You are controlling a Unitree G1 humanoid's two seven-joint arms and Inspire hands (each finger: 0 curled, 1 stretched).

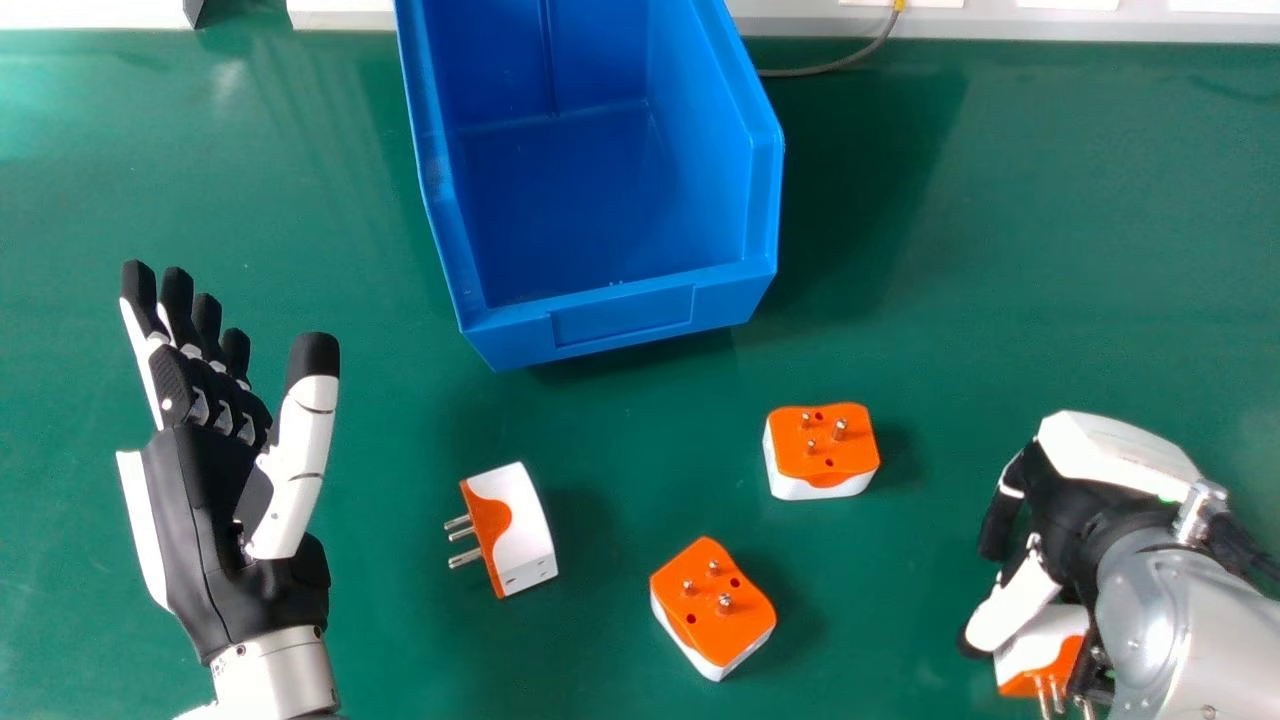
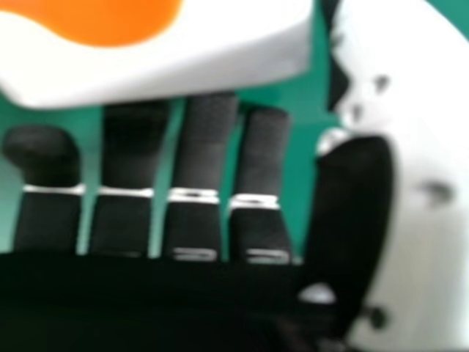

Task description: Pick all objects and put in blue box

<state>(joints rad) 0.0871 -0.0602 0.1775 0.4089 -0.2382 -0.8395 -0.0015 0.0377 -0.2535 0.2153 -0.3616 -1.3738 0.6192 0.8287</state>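
Farthest left on the green table (image 1: 1000, 260) you have the left hand (image 1: 200, 510), fingers straight, thumb spread. Next, a three-pin plug adapter (image 1: 515, 530) lies with its pins toward that hand. The open-topped blue box (image 1: 620, 312) stands beyond it, slightly rightward. Then you see a second adapter (image 1: 708, 605) nearer you and a third adapter (image 1: 825, 442) farther off, both pins up. At far right, your right hand (image 1: 1065, 505) has its fingers relaxed, apart from the thumb; a fourth adapter (image 1: 1035, 645) sits beside the thumb, contact unclear.
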